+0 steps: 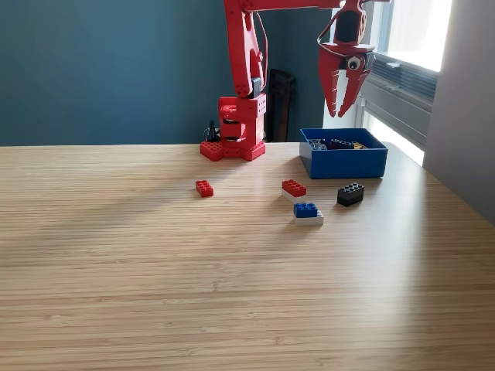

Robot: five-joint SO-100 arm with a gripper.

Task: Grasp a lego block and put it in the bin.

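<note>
- Teal wall behind; bright window at 2 o'clock of the exterior view; wood-grain bench point(155, 294) fills the lower frame.
- Red arm base point(234, 139) stands at the bench's far edge, 12 o'clock.
- Tool point(340, 104) hangs in the air, pointing down, above the bin and clear of it; its prongs are slightly apart, nothing between them.
- Bin point(344, 162): blue, at 3 o'clock of the base, small pieces inside, too small to tell.
- Loose bricks at 6 to 9 o'clock of the bin: red brick point(204, 188), red-on-white brick point(294, 189), blue-on-white brick point(308, 212), black brick point(350, 193).
</note>
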